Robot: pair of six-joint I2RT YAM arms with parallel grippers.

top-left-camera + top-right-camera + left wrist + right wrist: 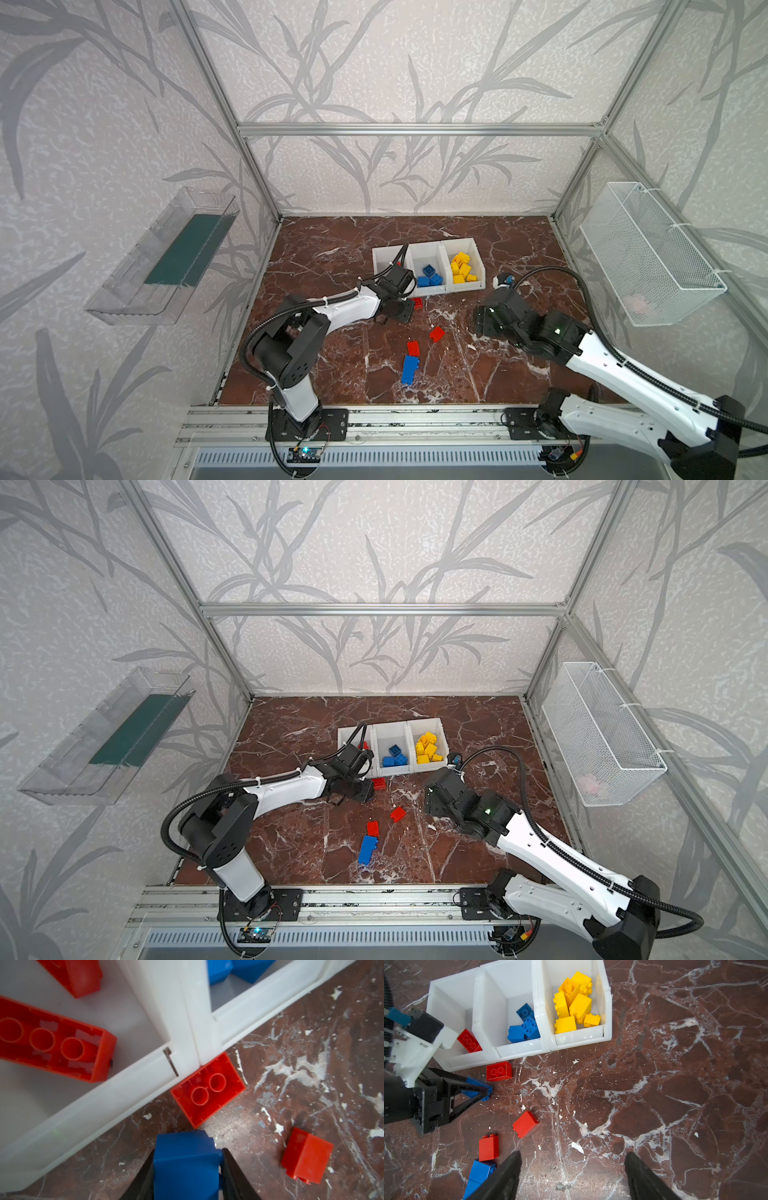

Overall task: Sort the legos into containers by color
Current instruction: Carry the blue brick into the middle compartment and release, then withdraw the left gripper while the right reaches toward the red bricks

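My left gripper (188, 1154) is shut on a blue lego (187, 1169), low over the table just in front of the white containers (133, 1093). The left container (450, 997) has red legos (52, 1043), the middle one (500, 987) blue legos (525, 1026), the right one (607, 1001) yellow legos (575, 1003). A red lego (207, 1088) lies against the containers' front. Two more red legos (436, 333) (413, 348) and a long blue lego (409, 369) lie mid-table. My right gripper (573, 1167) is open over bare table to their right.
A wire basket (652, 253) hangs on the right wall and a clear tray (162, 257) on the left wall. Aluminium frame posts stand at the table's corners. The arm bases sit on a rail (415, 419) along the front edge.
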